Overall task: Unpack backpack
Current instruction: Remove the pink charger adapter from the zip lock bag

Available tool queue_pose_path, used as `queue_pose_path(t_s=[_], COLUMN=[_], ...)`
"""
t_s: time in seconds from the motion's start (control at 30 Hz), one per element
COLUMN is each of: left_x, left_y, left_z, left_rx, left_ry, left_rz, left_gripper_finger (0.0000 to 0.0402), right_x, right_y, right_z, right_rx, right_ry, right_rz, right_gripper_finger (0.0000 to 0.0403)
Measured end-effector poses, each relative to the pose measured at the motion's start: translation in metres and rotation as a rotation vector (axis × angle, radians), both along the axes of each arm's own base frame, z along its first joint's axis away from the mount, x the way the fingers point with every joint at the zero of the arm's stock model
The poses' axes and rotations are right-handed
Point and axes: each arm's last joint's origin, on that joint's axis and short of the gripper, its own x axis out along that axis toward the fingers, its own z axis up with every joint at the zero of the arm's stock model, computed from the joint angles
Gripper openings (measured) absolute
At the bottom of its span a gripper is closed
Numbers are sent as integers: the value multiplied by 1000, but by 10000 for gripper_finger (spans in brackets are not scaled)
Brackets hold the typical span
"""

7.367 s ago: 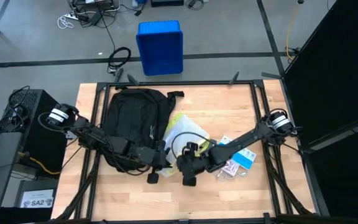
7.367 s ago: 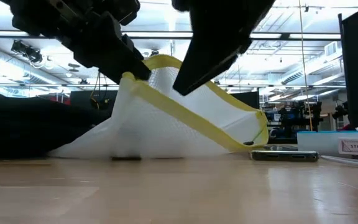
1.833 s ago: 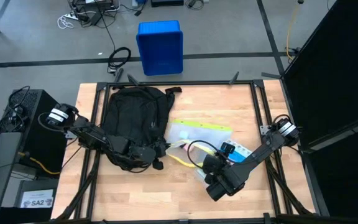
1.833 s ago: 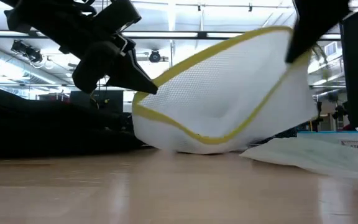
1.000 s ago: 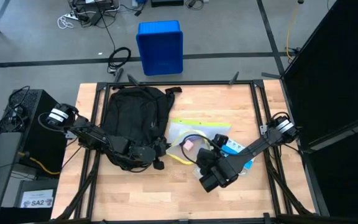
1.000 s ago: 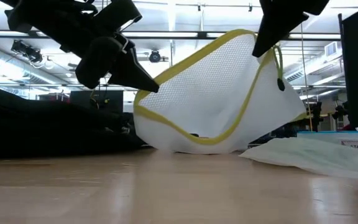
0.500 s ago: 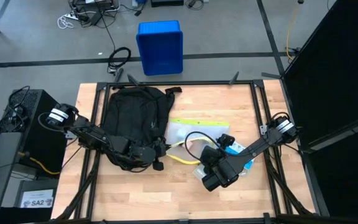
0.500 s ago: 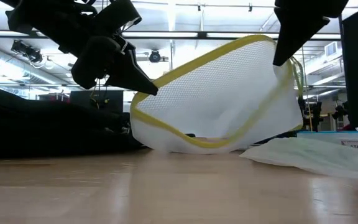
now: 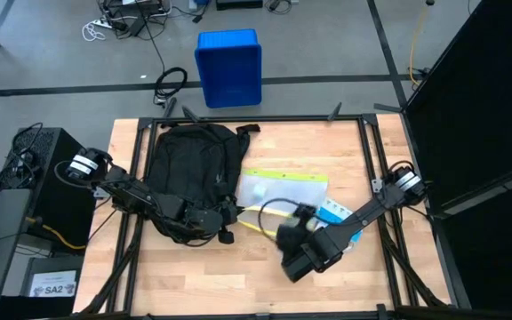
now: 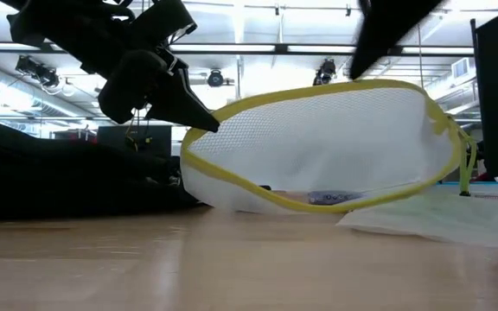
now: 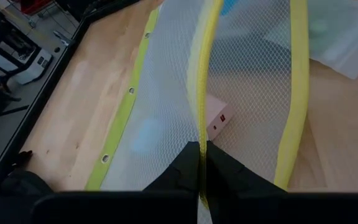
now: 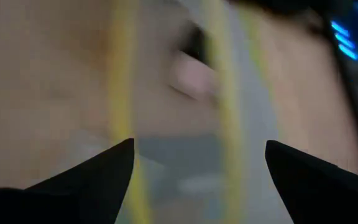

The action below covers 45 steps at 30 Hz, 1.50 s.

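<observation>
Backpack point(image 9: 190, 160): upper left of table, soft, limp, judged bulky; best gripped at strap. Left gripper point(image 11: 202, 163): pinched on mesh bag point(image 10: 318, 147) trim. Right gripper point(image 12: 197, 165): spread, empty.

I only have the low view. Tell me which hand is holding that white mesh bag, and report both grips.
Observer: The left hand is holding it. Its wrist view shows it shut on the yellow trim of the mesh bag.
Operator: Now the right one.
Observer: The right hand is open over the bag, with nothing between its fingers.
Operator: Locate the backpack.
Observer: From above, the backpack lies on the table's left side, left of the bag.
</observation>
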Motion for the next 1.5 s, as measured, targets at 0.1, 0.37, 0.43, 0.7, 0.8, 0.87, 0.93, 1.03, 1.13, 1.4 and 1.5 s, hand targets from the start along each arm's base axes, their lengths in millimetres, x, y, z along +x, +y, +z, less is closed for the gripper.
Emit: queue_pose_path(t_s=[0.1,0.37,0.43,0.7,0.8,0.87,0.93,1.03,1.13,1.4,1.5], left_x=[0,0,0,0,0,0,0,0,1,0,0], left_y=[0,0,0,0,0,0,0,-1,-1,-1,-1], left_z=[0,0,0,0,0,0,0,0,0,0,-1], left_rx=[-3,-7,-6,-13,-11,-12,-12,-18,-27,-29,-36], left_ry=[-2,-6,-2,-2,-1,0,0,4,6,10,17], left_rz=[2,4,4,-6,-9,-12,-12,-21,-34,-41,-54], left_gripper_finger=[0,0,0,0,0,0,0,0,0,0,0], right_x=[18,47,51,64,65,66,66,67,67,70,69], right_y=[14,4,-6,-50,-69,-78,-86,-94,-102,-126,-132], right_z=[3,-18,-35,-74,-80,-83,-86,-93,-99,-119,-125], right_rx=[114,173,175,51,80,104,123,143,159,258,332], right_ry=[-105,-142,-94,-55,-67,-77,-81,-91,-101,-148,-159], right_rz=[139,245,214,-4,-128,-195,-237,-267,-292,-285,-281], right_gripper_finger=[316,270,261,263,281,295,311,333,351,346,314])
